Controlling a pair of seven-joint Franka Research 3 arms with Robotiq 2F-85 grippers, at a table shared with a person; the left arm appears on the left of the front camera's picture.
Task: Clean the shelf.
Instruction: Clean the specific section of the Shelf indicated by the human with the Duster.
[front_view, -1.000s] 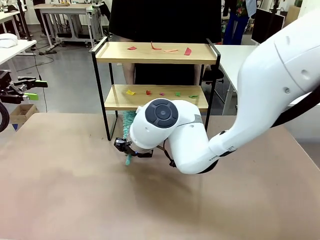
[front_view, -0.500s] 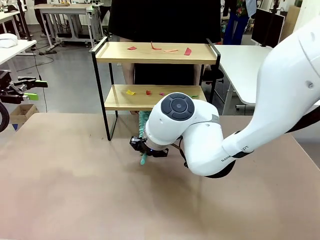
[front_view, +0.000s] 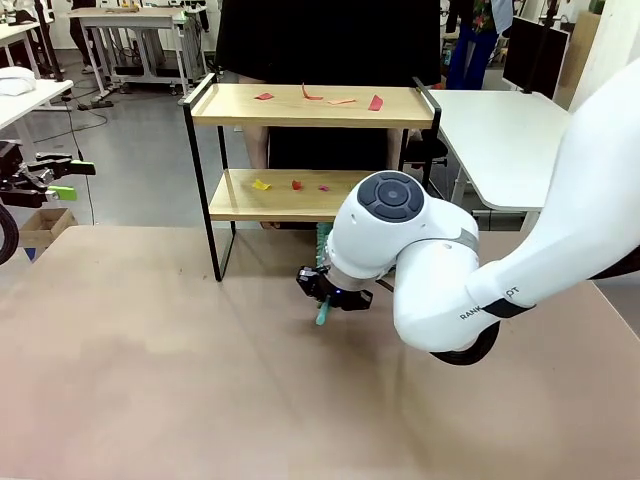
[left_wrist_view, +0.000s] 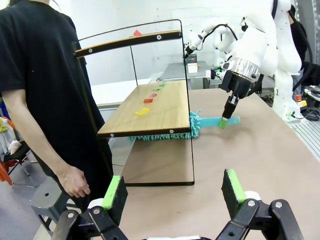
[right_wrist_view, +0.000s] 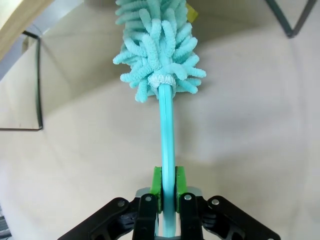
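The shelf (front_view: 310, 106) stands at the table's far side, with small red scraps (front_view: 375, 102) on its top board and coloured scraps (front_view: 262, 184) on the lower board (left_wrist_view: 155, 107). My right gripper (front_view: 328, 288) is low in front of the rack, shut on the handle (right_wrist_view: 166, 135) of a teal duster. The duster's fluffy head (right_wrist_view: 157, 45) lies on the table beneath the lower board (left_wrist_view: 165, 133). At the far left edge, away from the rack, my left gripper (front_view: 68, 180) hangs open, its green pads (left_wrist_view: 114, 192) wide apart with nothing between them.
A person in black (front_view: 330, 40) stands right behind the shelf, one hand (left_wrist_view: 75, 182) hanging beside it. A white table (front_view: 500, 130) adjoins at the back right. The brown tabletop (front_view: 150, 380) spreads out in front of the rack.
My right arm has slid to the right along the front of the rack, sweeping the duster sideways under the lower board. The left arm has stayed still.
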